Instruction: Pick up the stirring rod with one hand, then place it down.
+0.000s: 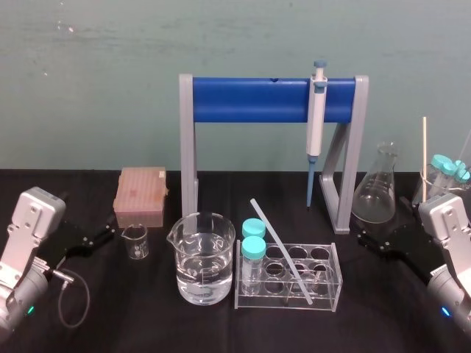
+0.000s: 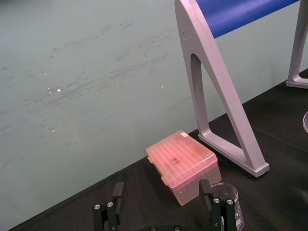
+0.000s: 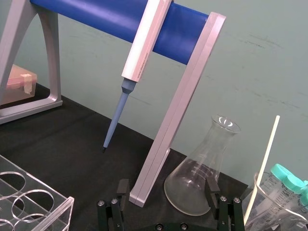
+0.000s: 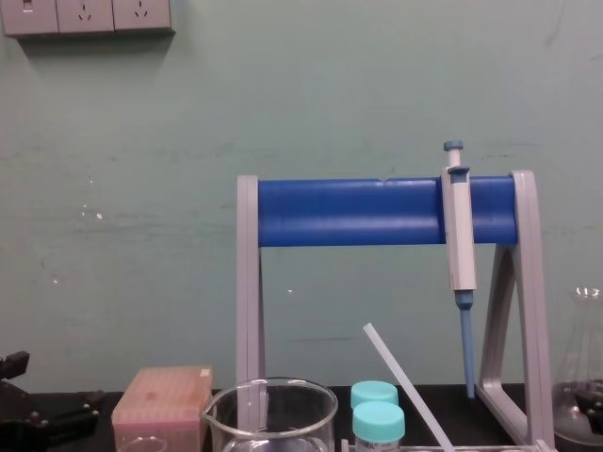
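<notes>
The stirring rod [image 1: 281, 251] is a thin translucent whitish rod leaning tilted in the clear test tube rack [image 1: 333, 293] at the table's middle; its upper part rises in the chest view [image 4: 403, 381]. My right gripper [image 1: 372, 241] rests low at the right, apart from the rod, with its fingers [image 3: 123, 188] spread and nothing between them [image 3: 167, 186]. It faces an empty conical flask [image 3: 204, 178]. My left gripper [image 1: 103, 236] sits at the far left, open and empty [image 2: 162, 190], facing the pink tip box [image 2: 183, 163].
A grey-and-blue pipette [image 1: 317, 125] hangs on the blue-barred stand [image 1: 250, 99]. A large beaker of water [image 1: 204, 257] stands beside the rack, and two teal-capped tubes [image 1: 253, 239] stand in the rack. A small beaker [image 1: 135, 241] is near the left gripper. A cream stick [image 1: 425, 158] stands in a beaker far right.
</notes>
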